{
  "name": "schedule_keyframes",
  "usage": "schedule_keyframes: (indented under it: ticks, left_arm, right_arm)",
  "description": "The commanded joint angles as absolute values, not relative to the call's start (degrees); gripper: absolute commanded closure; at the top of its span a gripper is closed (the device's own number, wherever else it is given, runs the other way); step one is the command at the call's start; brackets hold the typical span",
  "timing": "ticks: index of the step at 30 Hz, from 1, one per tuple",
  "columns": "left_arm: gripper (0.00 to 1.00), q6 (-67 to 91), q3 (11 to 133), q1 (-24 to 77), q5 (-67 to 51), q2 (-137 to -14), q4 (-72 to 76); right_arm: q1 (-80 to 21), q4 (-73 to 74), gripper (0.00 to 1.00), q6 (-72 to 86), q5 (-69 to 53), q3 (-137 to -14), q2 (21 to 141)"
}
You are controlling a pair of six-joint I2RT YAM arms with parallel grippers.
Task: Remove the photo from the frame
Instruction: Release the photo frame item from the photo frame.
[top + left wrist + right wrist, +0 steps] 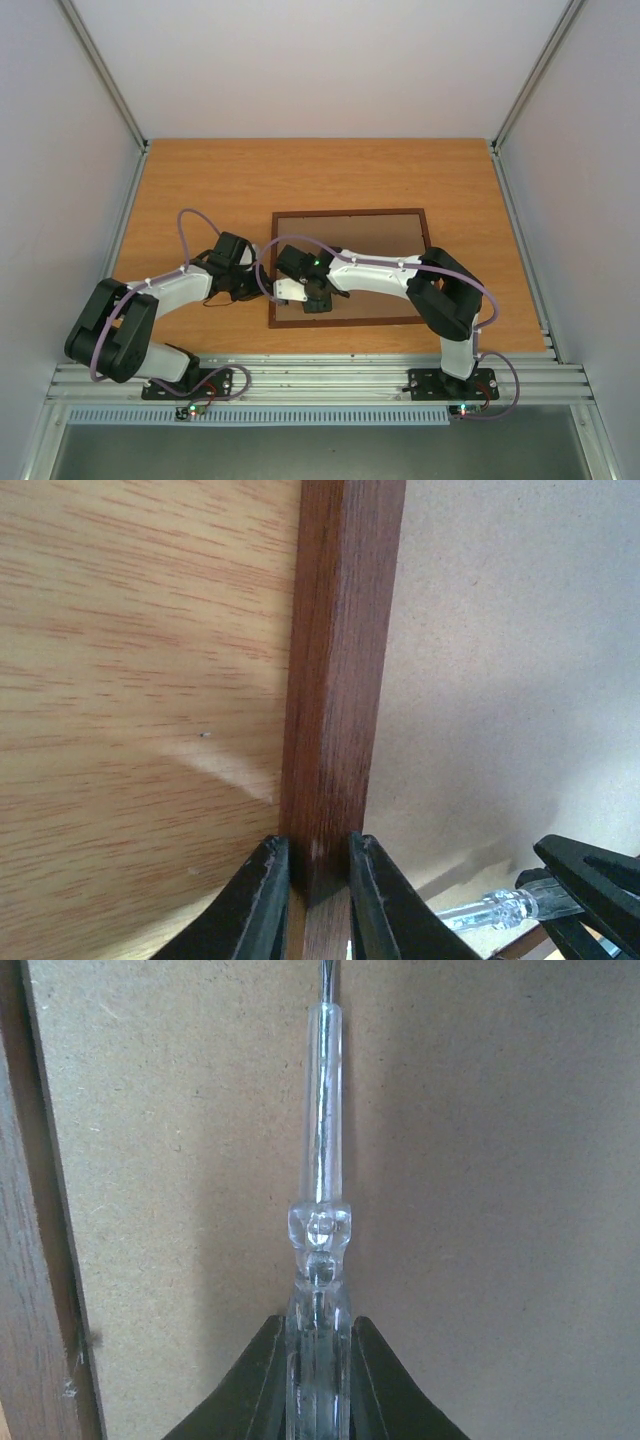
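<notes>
The frame (pixel 350 212) lies face down on the table, its plain brown back board (pixel 385 245) facing up. The photo is hidden beneath that board. My left gripper (pixel 320 845) is shut on the frame's dark reddish-brown left rail (pixel 340 660), one finger on each side of it; from above, this gripper (pixel 262 284) sits at the frame's left edge. My right gripper (pixel 320 1328) is shut on the clear handle of a screwdriver (pixel 322 1160), held over the back board (pixel 480 1160) near the left rail (pixel 25 1310). The screwdriver (pixel 490 908) also shows in the left wrist view.
The wooden table (pixel 200 180) is walled by white panels on the left, back and right. The right arm (pixel 450 290) reaches across the frame's lower part. An aluminium rail (pixel 320 378) carries both bases at the near edge.
</notes>
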State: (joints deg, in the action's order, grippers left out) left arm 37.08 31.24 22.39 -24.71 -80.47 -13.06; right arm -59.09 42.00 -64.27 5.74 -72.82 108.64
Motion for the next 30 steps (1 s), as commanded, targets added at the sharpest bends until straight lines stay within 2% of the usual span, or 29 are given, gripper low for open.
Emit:
schedule_keyframes:
  ticks: [1, 30]
  left_arm:
    - [0.82, 37.35, 30.23, 22.32, -25.27, -79.58, -11.78]
    - [0.85, 37.97, 29.62, 22.32, -26.37, -80.49, -10.30]
  right_arm:
    - [-58.23, 44.74, 0.99, -63.20, 6.83, -73.31, 108.71]
    - [-56.95, 45.61, 0.99, -62.80, 4.43, -76.43, 110.98]
